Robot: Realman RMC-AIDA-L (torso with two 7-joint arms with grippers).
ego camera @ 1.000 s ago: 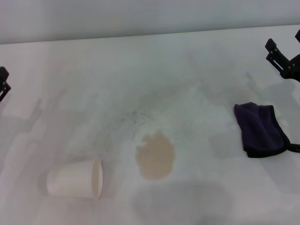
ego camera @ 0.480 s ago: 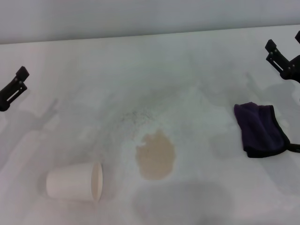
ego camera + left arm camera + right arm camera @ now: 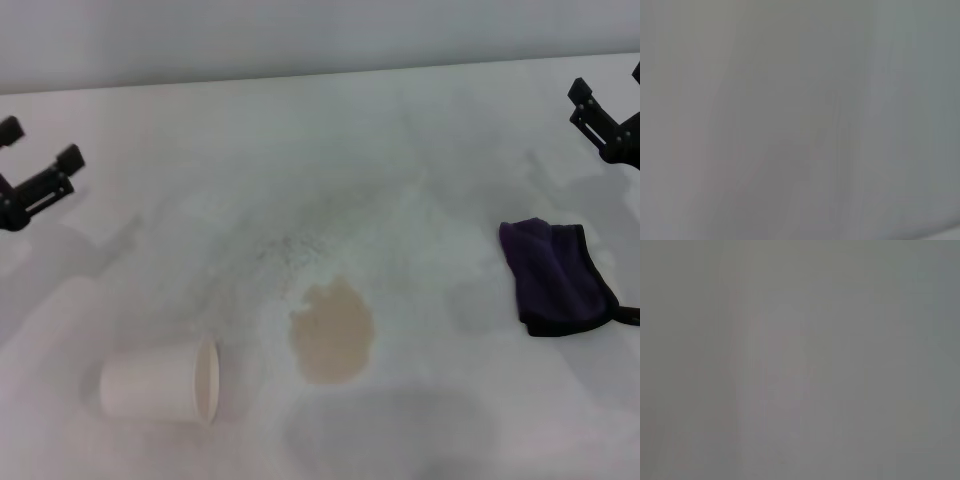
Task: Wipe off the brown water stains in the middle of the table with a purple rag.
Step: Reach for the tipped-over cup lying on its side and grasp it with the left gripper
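Cup (image 3: 160, 382) first: white paper, tipped on its side at about 7 o'clock on the table (image 3: 420, 150), its open mouth turned toward the brown water stains (image 3: 332, 331). That tan blotch sits just past the cup toward the centre, near it but not touching, with bare white surface all round it and only faint grey mottling beyond it toward 12 o'clock. The purple rag (image 3: 556, 277) lies crumpled at roughly 3 o'clock from the blotch, well apart from it, its black edging showing along the near side and a small black loop poking out toward the right border of the head view. Nothing lies between rag and blotch. Farther back, the right gripper (image 3: 605, 118) hangs above the tabletop at about 1 o'clock from the rag, apart from it and partly cut off by the picture's border; its fingers are spread. The left gripper (image 3: 38, 160) hovers at the far left, at about 10 o'clock from the blotch and well apart from the cup, its two black fingers spread with nothing between them. The table's far edge runs across the top of the head view against a plain grey wall. Both wrist views show only blank grey surface.
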